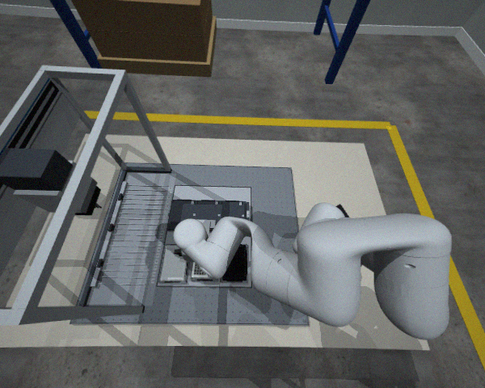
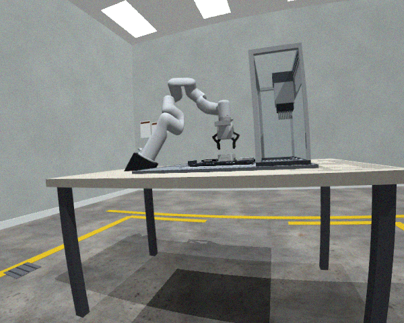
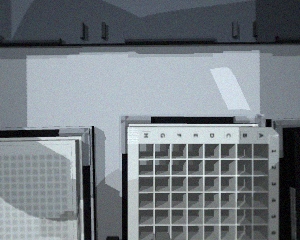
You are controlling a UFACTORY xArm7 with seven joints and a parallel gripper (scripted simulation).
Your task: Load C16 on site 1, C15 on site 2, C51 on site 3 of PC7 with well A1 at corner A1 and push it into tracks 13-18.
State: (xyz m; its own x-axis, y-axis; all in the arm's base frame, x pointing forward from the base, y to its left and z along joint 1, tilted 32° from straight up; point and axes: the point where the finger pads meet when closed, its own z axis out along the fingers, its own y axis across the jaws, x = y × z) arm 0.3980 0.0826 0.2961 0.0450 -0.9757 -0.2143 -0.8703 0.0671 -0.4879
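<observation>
My gripper [image 2: 225,140] is open and empty, and hangs a short way above the nests without touching anything. In the wrist view its fingers are out of sight. Straight below is the deep-well block C51 [image 3: 202,187], pale with large square wells, sitting in the middle nest [image 1: 199,270]. The 384-well plate C16 [image 3: 35,190] is pale with a fine grid and sits in the nest to the left [image 1: 170,267]. The dark 96-well plate C15 [image 3: 296,180] [image 1: 235,263] sits in the nest to the right. The dark carrier PC7 [image 1: 209,210] lies on the apron with its sites bare; the arm hides part of it.
The loading rails [image 1: 129,234] lie under the grey instrument frame [image 2: 280,104], where a pipetting head [image 2: 284,93] hangs high. The carrier's long edge [image 3: 150,42] runs across the top of the wrist view. The arm's base [image 2: 139,161] stands at the deck's other end.
</observation>
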